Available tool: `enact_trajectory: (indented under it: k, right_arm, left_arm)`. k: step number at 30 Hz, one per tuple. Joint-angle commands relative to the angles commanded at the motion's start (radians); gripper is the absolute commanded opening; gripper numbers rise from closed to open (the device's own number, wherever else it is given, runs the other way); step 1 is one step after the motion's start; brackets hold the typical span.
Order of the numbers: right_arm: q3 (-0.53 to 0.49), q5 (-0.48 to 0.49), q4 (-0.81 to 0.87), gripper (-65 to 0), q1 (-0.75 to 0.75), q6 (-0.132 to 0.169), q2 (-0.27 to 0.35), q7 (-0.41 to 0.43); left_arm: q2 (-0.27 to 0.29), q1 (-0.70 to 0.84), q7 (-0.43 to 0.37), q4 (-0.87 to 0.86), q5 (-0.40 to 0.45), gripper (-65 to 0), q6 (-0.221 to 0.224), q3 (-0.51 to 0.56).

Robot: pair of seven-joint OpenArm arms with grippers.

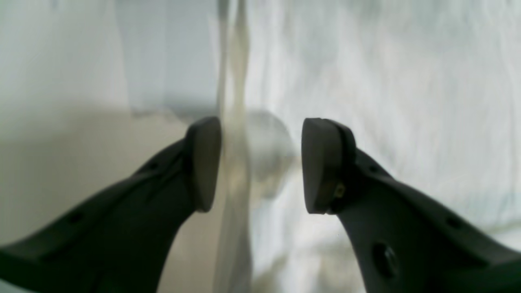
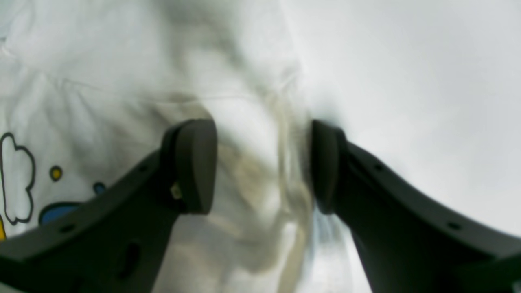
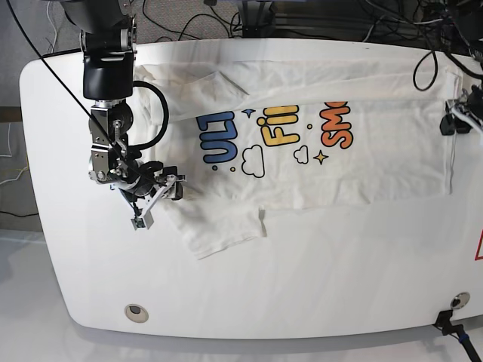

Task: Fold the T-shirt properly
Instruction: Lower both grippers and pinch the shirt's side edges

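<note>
So I've got the white worktop (image 3: 249,286) filling most of the base view, rounded corners, cables piled along the far edge. The T-shirt (image 3: 317,173) is spread across the far half of it, print side up, and I can read parts of the blue, yellow and orange lettering plus little clouds and a star. The far part of the body looks folded over, so the lettering is cut off along that edge. One sleeve (image 3: 219,226) sticks out toward the near side on the base view's left, lying flat with a few wrinkles.

The right arm (image 3: 109,98) comes down from the far left corner of that view. Its right tool (image 2: 260,167) sits right at the shirt's edge beside that sleeve, jaws parted wide, with a bunched ridge of white cloth running up between the pads in the wrist view. Cloth seems to brush the right pad (image 2: 325,167), but I can't say the pads are pinching anything. A bit of cloud print shows on the left of that view.

The left tool (image 1: 260,162) is over at the opposite end of the shirt, mostly cut off in the base view. Its wrist view shows the jaws wide apart too, a blurry vertical fold of fabric close against the left pad (image 1: 205,162), plain white cloth to the right.
</note>
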Motion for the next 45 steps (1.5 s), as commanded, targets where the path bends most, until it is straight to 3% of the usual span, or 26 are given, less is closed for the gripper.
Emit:
enact_trajectory:
  k: [2,7,12,14,20,27,32,33,35,39,45]
  right_arm:
    - [0.003,0.002,0.003,-30.2,0.000,0.001,0.000,0.003]
    - [-0.001,-0.002,0.002,-37.5,-0.020,-0.003,-0.009,-0.046]
    - [0.002,0.001,-0.001,-56.0,-0.021,-0.006,-0.008,-0.065]
    - [0.000,0.000,-0.002,-60.1,-0.018,-0.005,-0.009,-0.059]
    - [0.001,0.003,0.001,-54.1,-0.020,-0.003,-0.009,-0.071]
    - [0.000,0.006,0.003,-43.5,-0.020,-0.005,-0.007,-0.079]
    - [0.000,0.005,0.002,-42.2,-0.020,-0.004,-0.007,-0.080]
    - [-0.004,0.003,-0.009,-42.6,-0.004,0.011,-0.010,-0.072]
    - [-0.003,0.003,-0.014,-45.9,0.004,0.010,-0.009,-0.079]
    - [-0.001,0.003,-0.025,-59.1,0.021,0.016,-0.009,-0.100]
    - [0.001,-0.011,-0.041,-65.0,0.036,0.030,-0.010,-0.114]
  left_arm:
    - [0.000,-0.035,-0.004,-0.036,0.002,-34.9,-0.001,0.006]
    - [0.018,-0.080,-0.022,-0.058,0.004,-34.4,-0.008,-0.007]
    - [0.043,-0.116,-0.044,-0.175,0.027,-34.2,-0.009,-0.002]
    - [0.050,-0.116,-0.057,-0.208,0.041,-33.7,-0.009,0.000]
    - [0.079,-0.144,-0.088,-0.249,0.079,-33.0,-0.009,-0.004]
    - [0.107,-0.182,-0.106,-0.329,0.063,-32.8,-0.009,0.057]
    - [0.128,-0.201,-0.104,-0.352,0.066,-32.6,-0.009,0.073]
    - [0.102,-0.220,-0.188,-0.337,-0.039,-35.3,-0.009,0.055]
    - [0.104,-0.226,-0.174,-0.345,-0.042,-36.2,-0.009,0.056]
    - [0.109,-0.229,-0.159,-0.353,-0.047,-40.5,-0.009,0.057]
    - [0.108,-0.236,-0.158,-0.361,-0.048,-58.3,-0.009,0.056]
